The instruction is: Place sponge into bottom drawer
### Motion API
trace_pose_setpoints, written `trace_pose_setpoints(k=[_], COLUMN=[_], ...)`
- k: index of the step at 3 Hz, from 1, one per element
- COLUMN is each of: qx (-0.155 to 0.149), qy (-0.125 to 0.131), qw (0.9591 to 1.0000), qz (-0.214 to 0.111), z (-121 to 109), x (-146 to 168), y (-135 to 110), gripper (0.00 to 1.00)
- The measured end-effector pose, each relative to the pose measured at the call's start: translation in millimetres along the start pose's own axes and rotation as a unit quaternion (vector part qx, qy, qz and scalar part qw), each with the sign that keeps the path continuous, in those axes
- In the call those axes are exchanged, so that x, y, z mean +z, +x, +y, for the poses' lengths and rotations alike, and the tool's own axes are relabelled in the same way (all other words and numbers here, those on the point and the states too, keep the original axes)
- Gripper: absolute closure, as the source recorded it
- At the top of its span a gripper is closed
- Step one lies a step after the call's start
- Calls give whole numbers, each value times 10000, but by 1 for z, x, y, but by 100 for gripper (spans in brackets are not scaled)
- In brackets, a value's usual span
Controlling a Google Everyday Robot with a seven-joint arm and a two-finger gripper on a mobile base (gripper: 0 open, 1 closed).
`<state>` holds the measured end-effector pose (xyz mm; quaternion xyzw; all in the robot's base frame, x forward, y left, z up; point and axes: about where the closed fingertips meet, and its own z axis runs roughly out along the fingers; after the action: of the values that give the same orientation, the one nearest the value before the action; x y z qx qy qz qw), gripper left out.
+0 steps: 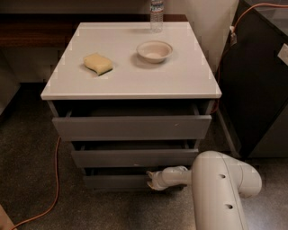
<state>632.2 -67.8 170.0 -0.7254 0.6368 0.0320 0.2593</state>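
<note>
The white cabinet top (180,76) carries 1 sponge (98,64), 1 bowl (154,50) and 1 bottle (156,13), with the claw (150,179) at the bottom drawer (112,181).

An office-like lab space: speckled grey carpet (27,170), an orange cord (57,170) trailing loose over it, and a dark cabinet (252,81) with a cable (245,12) running up it. The robot's hand (152,179) sits low at the bottom drawer (112,181) of a plain white-topped stand (135,78)
</note>
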Motion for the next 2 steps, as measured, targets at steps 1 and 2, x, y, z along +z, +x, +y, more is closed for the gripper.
trace_pose_setpoints(k=[1,2], qx=[0,0], qy=[0,-1], qw=[10000,10000], qz=[0,0], z=[0,0], x=[0,0], y=[0,0], gripper=[59,60])
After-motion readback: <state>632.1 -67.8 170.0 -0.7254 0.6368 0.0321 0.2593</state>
